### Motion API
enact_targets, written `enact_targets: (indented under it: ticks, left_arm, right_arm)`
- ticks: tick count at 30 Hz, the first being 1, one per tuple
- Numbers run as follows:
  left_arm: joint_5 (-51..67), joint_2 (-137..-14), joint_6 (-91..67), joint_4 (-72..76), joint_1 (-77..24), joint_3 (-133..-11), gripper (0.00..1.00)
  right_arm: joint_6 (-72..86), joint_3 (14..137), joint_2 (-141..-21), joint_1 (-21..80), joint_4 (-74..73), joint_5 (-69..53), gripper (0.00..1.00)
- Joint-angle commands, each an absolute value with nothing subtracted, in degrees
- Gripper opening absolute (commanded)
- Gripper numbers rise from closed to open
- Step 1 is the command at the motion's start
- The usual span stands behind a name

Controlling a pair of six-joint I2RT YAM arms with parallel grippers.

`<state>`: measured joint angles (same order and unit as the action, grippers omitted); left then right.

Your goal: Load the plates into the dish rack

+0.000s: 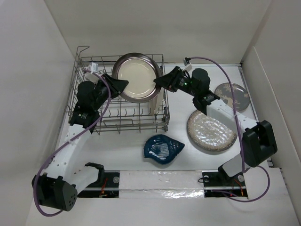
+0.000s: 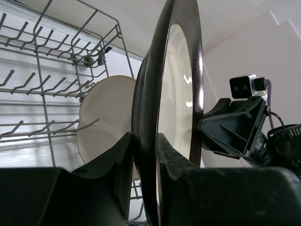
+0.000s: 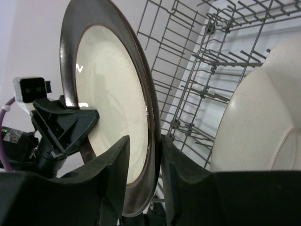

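The metal-rimmed cream round plate point(image 1: 136, 77) is held on edge above the dish rack point(image 1: 94, 118). My left gripper point(image 1: 123, 84) is shut on its left rim and my right gripper point(image 1: 157, 82) is opening at its right rim. In the left wrist view the jaws point(image 2: 144, 136) pinch the dark rim of the plate point(image 2: 178, 94). In the right wrist view the gripper point(image 3: 146, 139) straddles the rim of the plate point(image 3: 110, 94). The cream three-compartment plate point(image 1: 158, 101) stands upright in the rack's right end point(image 2: 106, 117) point(image 3: 263, 117).
On the table right of the rack lie the grey floral plate point(image 1: 231, 95) and the large speckled plate point(image 1: 211, 130); the dark blue shell dish point(image 1: 162, 149) lies in front of the rack. The rack's tines point(image 2: 47, 84) point(image 3: 197, 70) stand below the held plate. White walls close in on three sides.
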<state>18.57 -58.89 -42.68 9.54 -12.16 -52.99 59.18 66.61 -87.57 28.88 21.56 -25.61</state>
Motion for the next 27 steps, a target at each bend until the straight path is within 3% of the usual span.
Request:
enact_targets:
  ticks: [1, 8, 12, 15, 27]
  left_arm:
    - [13.9, -57.0, -36.6, 8.4, -12.5, -58.2, 0.0]
    - [10.4, -55.3, -35.2, 5.2, -12.5, -62.0, 0.0]
    - [7.9, -55.0, -33.7, 2.2, -12.5, -63.8, 0.0]
    - [5.1, -54.7, -32.2, 0.5, -12.5, -65.2, 0.0]
    - [5.6, -56.4, -30.9, -3.6, -9.8, -72.9, 0.0]
  right_arm:
    - [58.7, 67.5, -86.5, 30.5, 31.8, -29.6, 0.42]
    - [57.7, 67.5, -86.3, 30.0, 31.9, -30.8, 0.52]
    - [56.7, 67.3, -85.7, 29.4, 31.2, -31.0, 0.78]
    - [54.7, 67.1, -84.6, 28.7, 29.3, -30.1, 0.87]
    - [52.0, 65.8, -83.3, 25.1, 27.3, -30.8, 1.0]
